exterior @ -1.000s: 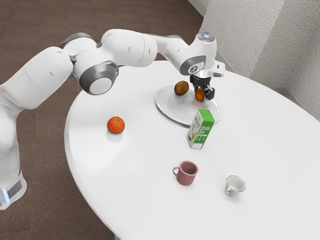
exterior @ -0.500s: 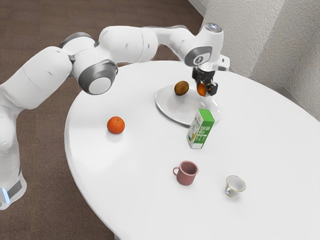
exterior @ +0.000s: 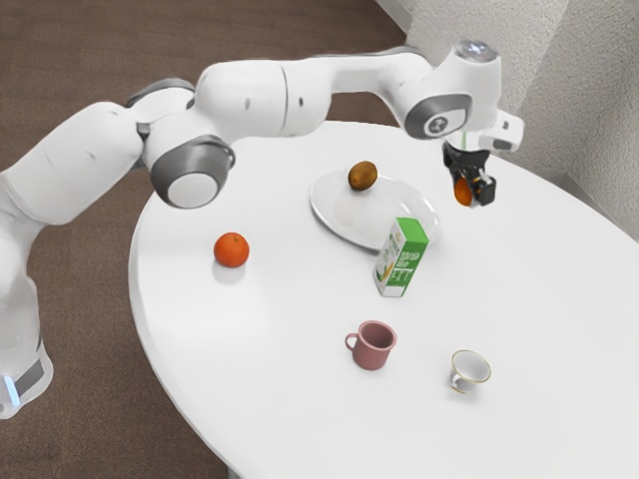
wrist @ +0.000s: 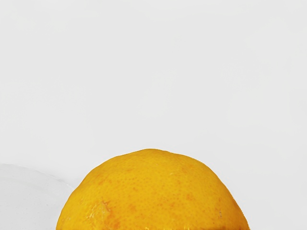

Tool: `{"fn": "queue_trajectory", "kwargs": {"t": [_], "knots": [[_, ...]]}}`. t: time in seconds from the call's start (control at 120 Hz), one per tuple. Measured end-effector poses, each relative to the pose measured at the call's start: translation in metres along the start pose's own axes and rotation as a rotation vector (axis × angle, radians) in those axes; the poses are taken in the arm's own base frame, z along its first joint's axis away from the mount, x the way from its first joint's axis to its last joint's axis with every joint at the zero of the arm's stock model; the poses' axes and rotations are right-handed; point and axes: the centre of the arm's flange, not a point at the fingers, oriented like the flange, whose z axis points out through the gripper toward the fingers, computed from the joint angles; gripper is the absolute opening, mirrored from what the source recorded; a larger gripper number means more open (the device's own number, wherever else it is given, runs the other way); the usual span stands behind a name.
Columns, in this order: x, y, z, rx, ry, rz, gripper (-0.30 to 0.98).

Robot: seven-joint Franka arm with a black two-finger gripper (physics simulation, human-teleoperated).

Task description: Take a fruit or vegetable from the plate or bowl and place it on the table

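In the exterior view, from left to right, an orange (exterior: 232,249) is seen resting on the white table (exterior: 270,349), well apart from the plate (exterior: 371,215), toward the exterior view's left of it. A brown fruit (exterior: 362,176) is held by the plate itself, close to its far rim. On the near side of the plate, well apart from it, a dull red mug (exterior: 372,345) is set upright, its handle turned to the exterior view's left. A green and white carton (exterior: 400,257) is stood between the plate and the mug, just beside the plate's near rim; whether the two touch cannot be told. Past the plate, toward the exterior view's right, a yellow-orange fruit (exterior: 463,192) is gripped between the fingers of the black gripper (exterior: 473,191), raised over the table and clear of the plate. A white cup (exterior: 470,369) with a gold rim is placed farther from the plate than the carton, on the near side. In the wrist view, the rounded, dimpled skin of the gripped fruit is shown against the white tabletop.
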Motion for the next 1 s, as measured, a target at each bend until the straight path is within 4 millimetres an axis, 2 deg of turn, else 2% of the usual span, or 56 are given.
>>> {"fn": "queue_trajectory", "kwargs": {"t": [0.1, 0.183, 0.233, 0.292, 0.4, 0.458, 0.5, 0.567, 0.767, 0.783, 0.8, 0.85, 0.875, 0.9, 0.942, 1.0], "knots": [[0.000, 0.054, -0.024, -0.035, 0.057, 0.049, 0.37], [-0.005, 0.095, -0.031, -0.066, 0.094, 0.083, 0.37], [-0.009, 0.112, -0.026, -0.081, 0.104, 0.093, 0.38], [-0.014, 0.126, -0.006, -0.087, 0.102, 0.099, 0.38], [-0.025, 0.141, 0.042, -0.098, 0.079, 0.092, 0.38], [-0.034, 0.142, 0.076, -0.101, 0.050, 0.075, 0.37], [-0.037, 0.140, 0.091, -0.104, 0.039, 0.061, 0.36], [-0.039, 0.139, 0.100, -0.110, 0.036, 0.044, 0.37], [-0.040, 0.138, 0.106, -0.120, 0.043, 0.017, 0.52], [-0.038, 0.138, 0.097, -0.120, 0.045, 0.016, 0.52], [-0.032, 0.136, 0.071, -0.112, 0.053, 0.018, 0.54], [-0.024, 0.123, -0.028, -0.098, 0.032, 0.009, 0.58], [-0.028, 0.107, -0.079, -0.101, -0.009, -0.009, 0.59], [-0.038, 0.087, -0.117, -0.111, -0.065, -0.029, 0.60], [-0.065, 0.057, -0.159, -0.123, -0.175, -0.047, 0.62], [-0.115, 0.024, -0.192, -0.107, -0.319, -0.048, 0.64]]}}
